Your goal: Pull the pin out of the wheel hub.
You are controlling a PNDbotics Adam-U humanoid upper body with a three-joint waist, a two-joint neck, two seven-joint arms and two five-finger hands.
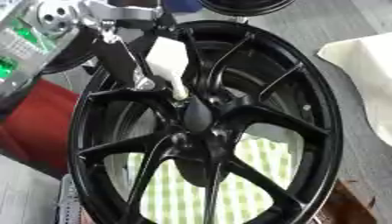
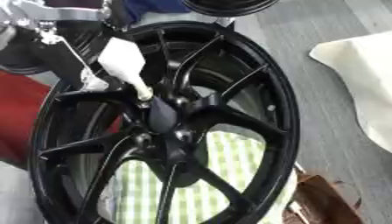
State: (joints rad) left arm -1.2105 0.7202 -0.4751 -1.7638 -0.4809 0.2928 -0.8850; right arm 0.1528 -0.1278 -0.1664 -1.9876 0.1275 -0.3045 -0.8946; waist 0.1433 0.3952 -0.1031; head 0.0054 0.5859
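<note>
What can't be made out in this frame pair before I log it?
- Pin: not told apart in either view. The white tapered piece at the hub may be the pin or part of the left robot hand.
- Left robot hand: silver against the black spokes of the wheel, but its hold is unreadable.
- Right robot hand: in neither view.
- Wheel's lower rim: cut off by the bottom edge in both views.

A workshop-like place: black alloy wheel point(image 1: 203, 124), second wheel point(image 1: 245, 5) beyond, bare grey floor point(image 1: 337, 26).
</note>
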